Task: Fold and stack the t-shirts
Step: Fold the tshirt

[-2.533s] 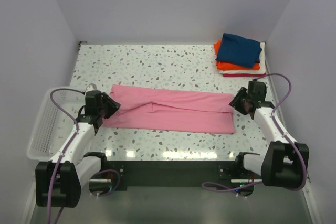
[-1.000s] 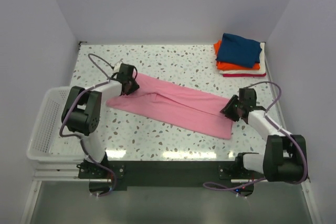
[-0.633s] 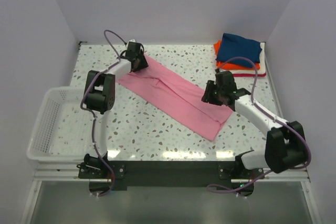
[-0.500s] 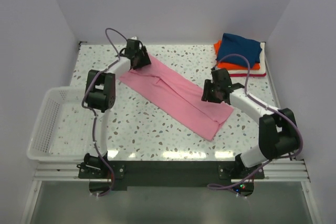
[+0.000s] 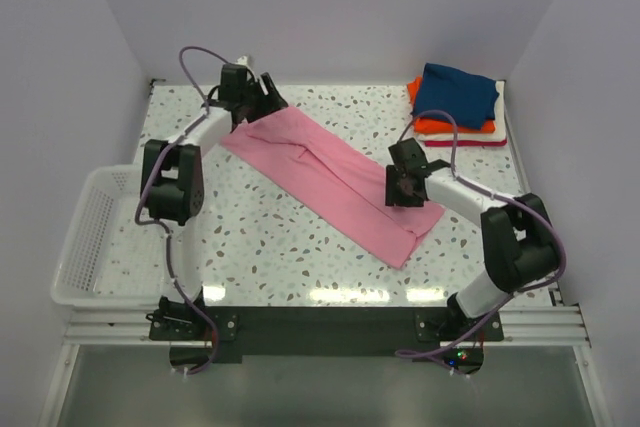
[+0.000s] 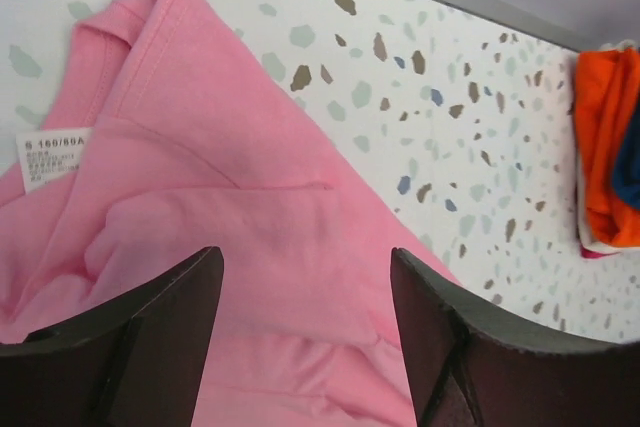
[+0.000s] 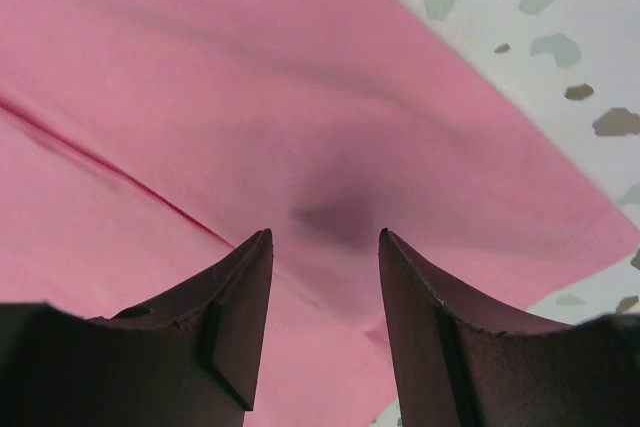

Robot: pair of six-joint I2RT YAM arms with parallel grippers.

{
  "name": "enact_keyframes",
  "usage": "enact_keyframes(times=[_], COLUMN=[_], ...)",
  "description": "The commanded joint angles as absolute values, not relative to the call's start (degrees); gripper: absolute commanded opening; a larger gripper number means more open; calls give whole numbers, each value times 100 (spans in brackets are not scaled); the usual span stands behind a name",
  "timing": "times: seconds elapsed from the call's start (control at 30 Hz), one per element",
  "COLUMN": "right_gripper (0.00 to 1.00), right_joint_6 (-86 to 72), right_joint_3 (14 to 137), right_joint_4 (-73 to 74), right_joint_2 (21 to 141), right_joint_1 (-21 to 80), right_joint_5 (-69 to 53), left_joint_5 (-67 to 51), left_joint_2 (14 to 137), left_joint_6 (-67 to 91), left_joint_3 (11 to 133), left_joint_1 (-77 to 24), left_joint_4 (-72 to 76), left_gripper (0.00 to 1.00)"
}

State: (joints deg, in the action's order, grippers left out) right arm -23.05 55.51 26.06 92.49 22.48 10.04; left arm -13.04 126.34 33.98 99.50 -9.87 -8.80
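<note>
The light pink t-shirt [image 5: 330, 182], folded into a long strip, lies slantwise on the table from far left to near right. My left gripper [image 5: 262, 99] hovers at its far-left end, jaws wide open; the left wrist view shows the pink t-shirt [image 6: 200, 237] and its white label [image 6: 50, 155] under my left gripper [image 6: 305, 257], nothing held. My right gripper [image 5: 400, 187] is over the strip's right part. In the right wrist view my right gripper [image 7: 324, 237] stands open just above flat pink t-shirt cloth [image 7: 250, 77]. The folded t-shirts [image 5: 455, 102] are stacked at the far right, navy on top.
A white wire basket [image 5: 85, 237] sits off the table's left edge. The stack [image 6: 610, 167] shows at the right edge of the left wrist view. White walls close in the speckled table [image 5: 250, 237] at the back and on both sides.
The pink shirt was swung from nearly level to slantwise, its left end carried to the far left. My left gripper opened and let go there. My right gripper moved left and its jaws widened.
</note>
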Motion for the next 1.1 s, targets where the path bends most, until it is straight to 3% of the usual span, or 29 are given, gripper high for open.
enact_keyframes(times=[0.0,0.17,0.37,0.83,1.07], right_gripper=[51,57,56,54,53], right_joint_6=[-2390,-2312,-2373,-2794,-4162], right_joint_3=[5362,5203,5133,4852,4492], right_joint_4=[2848,2935,3103,3085,2508], right_joint_2=[8614,8332,8613,8965,8614], right_joint_1=[2347,2469,2724,3172,4146], right_joint_5=[1424,1371,1521,1345,863], left_joint_5=[-1091,-248,368,1151,1345], left_joint_2=[11349,10496,10388,11671,12312], left_joint_6=[3804,4499,4694,4272,4035], left_joint_3=[9126,7632,6970,7874,8628], left_joint_1=[-993,-1125,-1134,-1099,-879], left_joint_4=[-167,-289,-588,-1203,-1423], left_gripper=[72,56,45,43,43])
